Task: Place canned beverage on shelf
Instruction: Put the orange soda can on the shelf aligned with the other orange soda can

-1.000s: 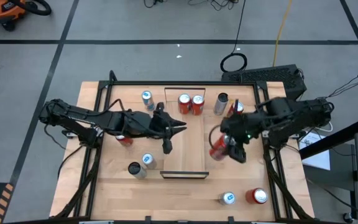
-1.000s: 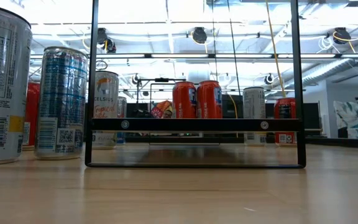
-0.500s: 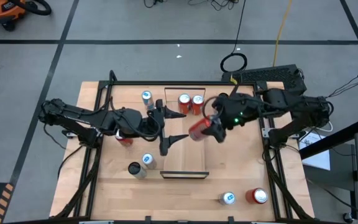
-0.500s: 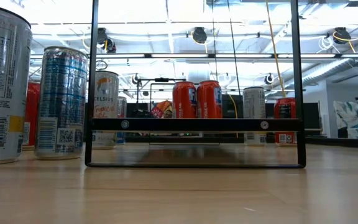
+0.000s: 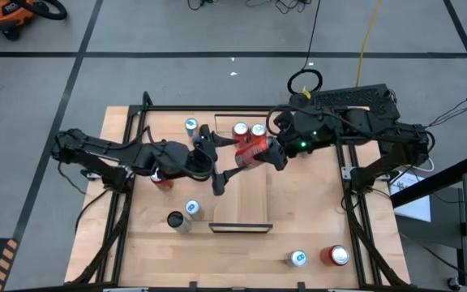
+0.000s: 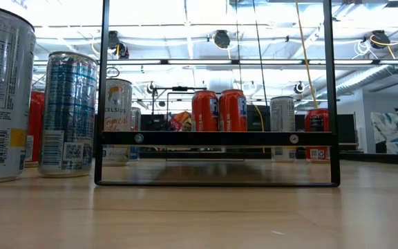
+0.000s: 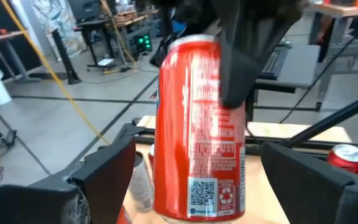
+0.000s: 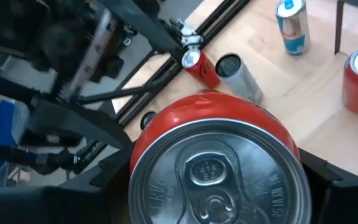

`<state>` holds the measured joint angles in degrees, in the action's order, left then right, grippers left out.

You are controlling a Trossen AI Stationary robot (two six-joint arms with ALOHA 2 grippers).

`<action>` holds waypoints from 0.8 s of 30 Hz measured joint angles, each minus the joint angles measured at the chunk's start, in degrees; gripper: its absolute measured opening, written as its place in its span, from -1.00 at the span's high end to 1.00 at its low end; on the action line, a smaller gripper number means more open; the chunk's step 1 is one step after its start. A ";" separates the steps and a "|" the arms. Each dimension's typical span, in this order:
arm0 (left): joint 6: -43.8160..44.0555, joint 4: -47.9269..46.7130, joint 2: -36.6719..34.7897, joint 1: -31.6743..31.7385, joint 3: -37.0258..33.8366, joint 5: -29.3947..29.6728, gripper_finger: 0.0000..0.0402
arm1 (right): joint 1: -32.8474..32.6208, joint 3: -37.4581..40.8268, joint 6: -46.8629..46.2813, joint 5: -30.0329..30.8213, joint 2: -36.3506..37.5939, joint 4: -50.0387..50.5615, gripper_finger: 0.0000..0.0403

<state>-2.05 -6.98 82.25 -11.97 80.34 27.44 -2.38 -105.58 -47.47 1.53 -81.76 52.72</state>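
Observation:
A red can (image 5: 251,151) hangs over the far half of the shelf (image 5: 246,203), a long light-wood board in the middle of the table. My right gripper (image 5: 266,152) is shut on it. My left gripper (image 5: 227,156) is open, with one finger on either side of the same can (image 7: 197,124) and a gap to each. Two more red cans (image 5: 249,130) stand on the shelf's far end. My right gripper pinches the red can's side wall near its top end (image 7: 219,81) between its two fingers. One dark finger (image 7: 241,56) runs along the can from the top rim. The fingers come from the table's right, slanting down. The can is lifted clear and tilted, its top (image 8: 216,174) toward the right arm.
A silver can (image 5: 191,126) stands left of the shelf's far end, and a red can (image 5: 162,182) shows under the left arm. Two cans (image 5: 183,215) stand near left, two more (image 5: 316,257) near right. A black frame (image 6: 216,138) spans the table.
My right gripper has carried the red can from right of the shelf toward the table's left and far edge, up to the left gripper, and has turned so the can tips over. My left gripper has opened and now stands around the can.

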 joint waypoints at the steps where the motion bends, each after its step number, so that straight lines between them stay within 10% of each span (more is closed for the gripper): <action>1: 0.01 -0.17 0.10 0.25 0.00 -0.34 -0.74 | 0.17 0.00 0.05 0.03 -0.02 -0.72 -0.35; 24: -2.98 0.18 4.64 2.32 -0.05 3.13 -0.47 | 2.16 0.00 -1.44 -0.33 -2.29 -5.32 -0.35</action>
<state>-5.03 -6.80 86.89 -9.65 80.29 30.57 -0.22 -105.58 -48.90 1.20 -84.05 47.40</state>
